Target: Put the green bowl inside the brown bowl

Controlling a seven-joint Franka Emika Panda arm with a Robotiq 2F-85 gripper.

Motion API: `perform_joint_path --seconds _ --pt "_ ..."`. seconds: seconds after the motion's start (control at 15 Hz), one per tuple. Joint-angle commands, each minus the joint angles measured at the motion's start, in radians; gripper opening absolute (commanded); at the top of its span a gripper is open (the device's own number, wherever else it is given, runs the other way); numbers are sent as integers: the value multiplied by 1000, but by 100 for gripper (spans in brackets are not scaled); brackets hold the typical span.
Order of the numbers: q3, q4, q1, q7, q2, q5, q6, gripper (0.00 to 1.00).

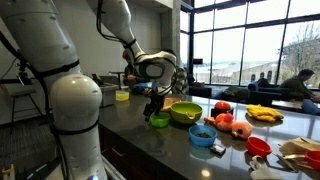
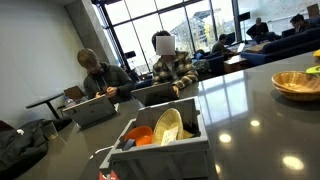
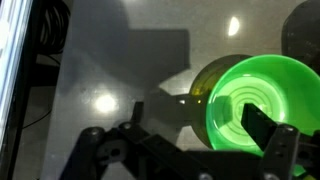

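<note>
The small bright green bowl (image 3: 262, 108) fills the right of the wrist view. In an exterior view it sits low on the dark counter (image 1: 158, 121), right under my gripper. A dull brown shadow (image 3: 200, 85) shows on the counter at the green bowl's left edge. It is not the brown bowl; the green one is resting on the counter. My gripper (image 3: 195, 118) is open. One finger is over the inside of the green bowl and the other is outside its left rim. In the exterior view the gripper (image 1: 154, 107) hangs just above the bowl.
A large yellow-green bowl (image 1: 184, 112) stands close beside the green bowl. Further along are a blue bowl (image 1: 202, 135), red fruit (image 1: 222, 108), bananas (image 1: 263, 115) and a red bowl (image 1: 258, 146). A yellow-green cup (image 1: 122, 95) stands behind. A grey caddy (image 2: 160, 150) and a woven tan dish (image 2: 296, 83) show in an exterior view.
</note>
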Motion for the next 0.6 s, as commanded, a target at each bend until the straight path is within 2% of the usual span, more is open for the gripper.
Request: perform_joint_path --seconds 0.0,0.13,0.2,0.33,0.53 --pt "27 1 -6 131 49 -112 7 100" --pt "17 1 -3 162 64 -140 4 100" --pt "12 2 -1 166 67 -149 5 75" --pt "6 2 2 174 72 -159 5 68" --pt "-3 3 3 171 71 -154 4 44"
